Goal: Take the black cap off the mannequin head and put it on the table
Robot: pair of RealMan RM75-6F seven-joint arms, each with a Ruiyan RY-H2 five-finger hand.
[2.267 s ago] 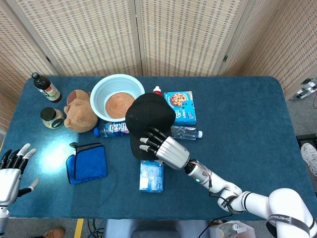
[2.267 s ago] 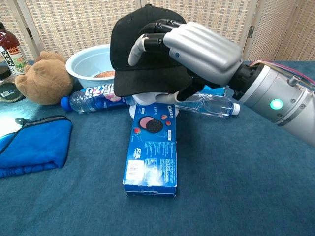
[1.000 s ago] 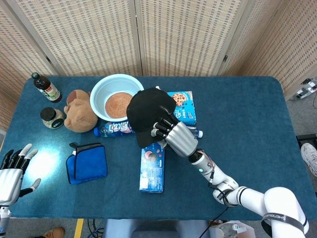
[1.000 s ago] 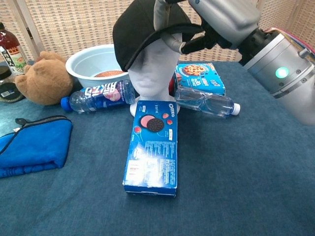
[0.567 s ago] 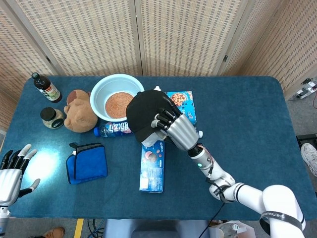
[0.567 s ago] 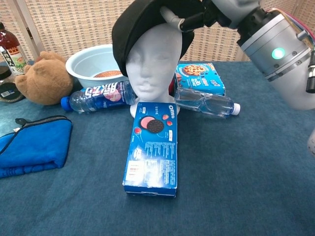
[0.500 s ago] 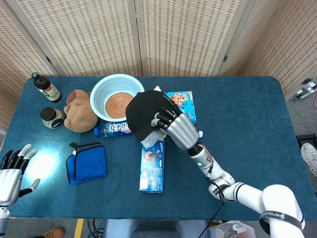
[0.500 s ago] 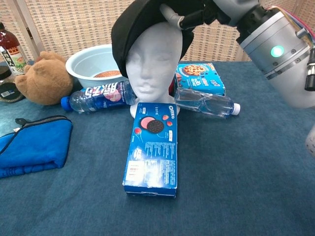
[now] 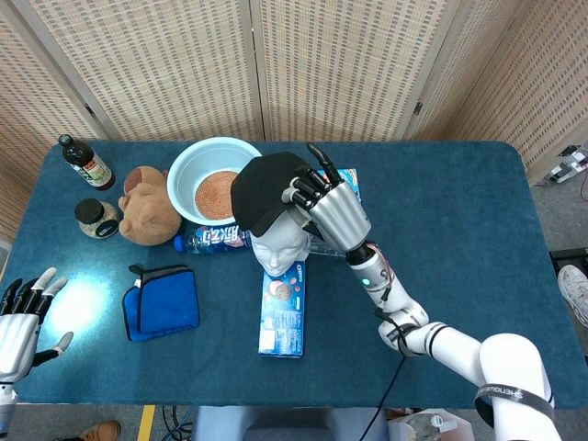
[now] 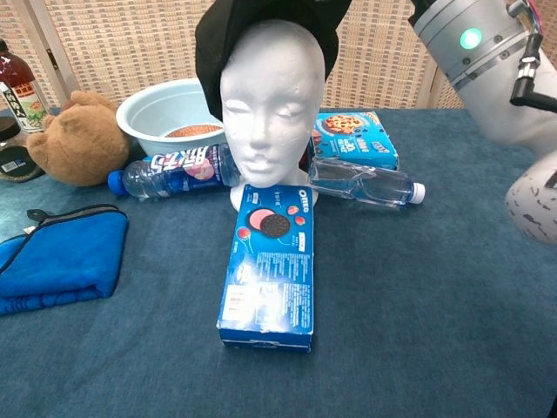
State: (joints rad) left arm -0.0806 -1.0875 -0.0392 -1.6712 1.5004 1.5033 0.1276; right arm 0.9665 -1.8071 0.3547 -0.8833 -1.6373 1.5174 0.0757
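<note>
— Right hand [image 9: 333, 209]?
— Fingers clamped on the black cap [image 9: 262, 188]; cap lifted partly off the mannequin head [image 10: 272, 91], above the worktop [image 9: 459, 239].
— Left hand [image 9: 18, 317]?
— Fingers apart, holding nothing, at the worktop's near left edge.

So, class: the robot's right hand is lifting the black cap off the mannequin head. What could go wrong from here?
1. The cap still hangs around the mannequin head; it could snag and tip the head onto the cookie box.
2. The right hand seems to grip only the cap's edge, so it might slip.
3. Bottles, boxes and a bowl crowd the table, leaving little space nearby.
</note>
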